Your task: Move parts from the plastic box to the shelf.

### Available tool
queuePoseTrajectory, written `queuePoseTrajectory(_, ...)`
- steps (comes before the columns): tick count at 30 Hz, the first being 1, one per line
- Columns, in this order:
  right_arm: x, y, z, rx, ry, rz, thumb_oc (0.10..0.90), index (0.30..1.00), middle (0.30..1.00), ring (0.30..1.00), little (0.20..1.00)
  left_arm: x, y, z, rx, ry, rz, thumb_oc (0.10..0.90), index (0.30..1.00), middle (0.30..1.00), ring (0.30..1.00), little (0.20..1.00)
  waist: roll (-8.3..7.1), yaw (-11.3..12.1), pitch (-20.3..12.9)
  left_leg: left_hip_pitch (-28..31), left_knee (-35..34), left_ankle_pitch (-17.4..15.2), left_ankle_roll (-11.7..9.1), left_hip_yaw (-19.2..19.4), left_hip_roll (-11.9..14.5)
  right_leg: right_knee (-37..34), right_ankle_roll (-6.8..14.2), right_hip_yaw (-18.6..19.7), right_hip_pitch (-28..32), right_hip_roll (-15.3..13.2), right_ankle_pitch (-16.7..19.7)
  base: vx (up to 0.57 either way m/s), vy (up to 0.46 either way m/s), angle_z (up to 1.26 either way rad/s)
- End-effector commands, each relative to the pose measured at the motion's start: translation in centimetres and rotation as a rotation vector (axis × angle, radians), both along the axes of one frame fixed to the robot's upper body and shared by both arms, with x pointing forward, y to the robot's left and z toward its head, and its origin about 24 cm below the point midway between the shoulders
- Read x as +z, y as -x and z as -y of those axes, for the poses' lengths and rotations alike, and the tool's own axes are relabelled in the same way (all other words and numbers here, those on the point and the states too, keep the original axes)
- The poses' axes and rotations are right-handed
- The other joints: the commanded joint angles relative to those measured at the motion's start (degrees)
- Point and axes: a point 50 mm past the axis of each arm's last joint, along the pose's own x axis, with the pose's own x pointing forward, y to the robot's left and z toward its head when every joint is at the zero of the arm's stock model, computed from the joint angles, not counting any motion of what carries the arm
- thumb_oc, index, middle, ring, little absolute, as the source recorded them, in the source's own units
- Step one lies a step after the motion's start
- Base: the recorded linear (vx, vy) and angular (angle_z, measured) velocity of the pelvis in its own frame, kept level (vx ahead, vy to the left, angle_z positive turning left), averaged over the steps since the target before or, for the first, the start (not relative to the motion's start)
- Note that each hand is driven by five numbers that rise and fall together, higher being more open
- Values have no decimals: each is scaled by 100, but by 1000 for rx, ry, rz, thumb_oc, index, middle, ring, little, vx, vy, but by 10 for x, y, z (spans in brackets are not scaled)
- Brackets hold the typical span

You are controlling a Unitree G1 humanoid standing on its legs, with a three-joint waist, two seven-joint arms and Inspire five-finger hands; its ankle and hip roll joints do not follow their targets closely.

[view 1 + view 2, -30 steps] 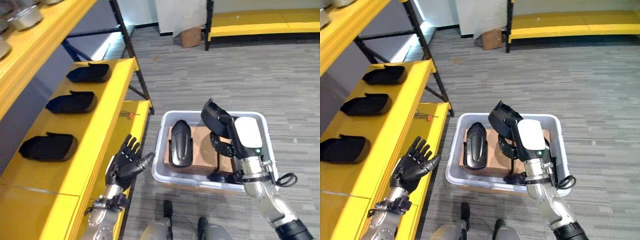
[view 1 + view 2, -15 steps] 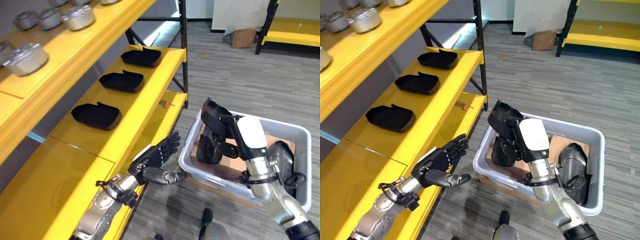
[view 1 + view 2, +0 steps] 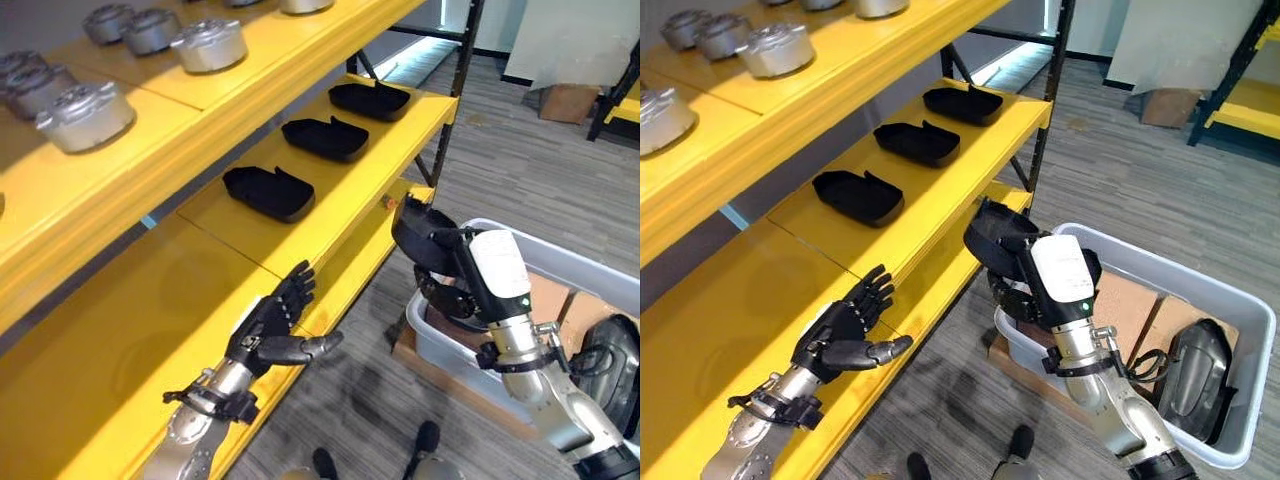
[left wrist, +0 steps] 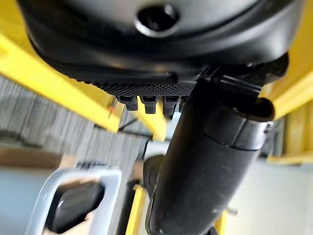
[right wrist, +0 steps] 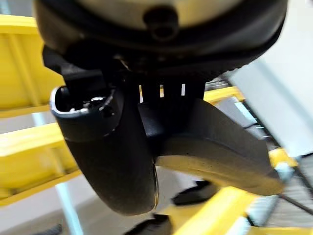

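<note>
Right hand [image 3: 1025, 275] clenched around black part [image 3: 992, 235] beside shelf edge [image 3: 940, 262]; left hand [image 3: 845, 330] open, empty.

Showing a yellow shelf [image 3: 330, 215], black parts [image 3: 268, 191], a pale grey plastic box [image 3: 1230, 300], grey striped floor [image 3: 520, 170].

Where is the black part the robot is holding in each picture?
Left eye view: the black part is right of the middle, gripped in the right robot hand.
Right eye view: near the centre.
Right wrist view: the curved dark piece beside the thumb.
Left wrist view: I cannot tell it apart.
Shared landmark: the yellow shelf.
</note>
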Motion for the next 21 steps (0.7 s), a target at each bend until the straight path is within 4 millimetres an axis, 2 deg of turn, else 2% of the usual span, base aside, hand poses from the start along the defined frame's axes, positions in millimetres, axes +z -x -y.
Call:
queuePoseTrajectory(1,68,11,-28,219,-70,383,400,300,300,300,300,62,-6,-3,31,-12,374,900,1000,1000,1000,1000,-193,111,-496,197,230,-379,-238,-29,228,-216,285,-231,401,435,-359,-152,103,34)
queuePoseTrajectory(6,74,14,-37,278,-35,428,400,300,300,300,300,64,-4,-6,41,-24,386,900,1000,1000,1000,1000,-234,298,-479,200,180,-437,-157,-186,106,-192,420,-312,357,353,-233,-131,98,23)
queuePoseTrajectory(8,79,18,-46,333,-25,474,400,300,300,300,300,66,-3,-7,18,22,387,900,1000,1000,1000,1000,-247,415,-442,183,204,-509,-61,-249,25,-81,521,-411,287,204,-161,-188,155,33)
queuePoseTrajectory(12,80,22,-52,382,-17,496,400,300,300,300,300,67,-3,-7,19,28,392,900,1000,1000,1000,1000,-259,480,-402,162,239,-572,14,-313,-50,14,583,-469,243,101,-124,-93,97,29)
queuePoseTrajectory(15,81,25,-61,433,-2,528,400,300,300,300,300,67,-5,-4,0,21,399,900,1000,1000,1000,1000,-270,593,-379,136,201,-640,149,-591,-276,130,627,-376,192,14,-76,-120,167,38)
queuePoseTrajectory(16,79,26,-63,444,12,526,400,300,300,300,300,66,-5,-2,-14,26,396,900,1000,1000,1000,1000,-275,573,-377,82,229,-666,202,-814,-353,157,613,-88,136,75,-124,-110,84,90)
queuePoseTrajectory(17,77,25,-65,436,26,521,400,300,300,300,300,66,-6,0,-34,29,392,900,1000,1000,1000,1000,-311,515,-366,-30,272,-590,282,-977,-439,201,502,208,26,127,-133,-92,83,102)
queuePoseTrajectory(20,71,22,-65,411,56,495,400,300,300,300,300,64,-8,4,-97,36,382,900,1000,1000,1000,1000,-274,384,-384,-116,282,-532,388,-1608,-522,427,415,1275,0,299,-395,-6,39,104)
queuePoseTrajectory(21,70,22,-65,415,63,488,400,300,300,300,300,64,-8,5,-103,40,379,900,1000,1000,1000,1000,-273,354,-413,-166,273,-489,404,-1730,-534,425,399,1453,7,332,-431,49,19,135)
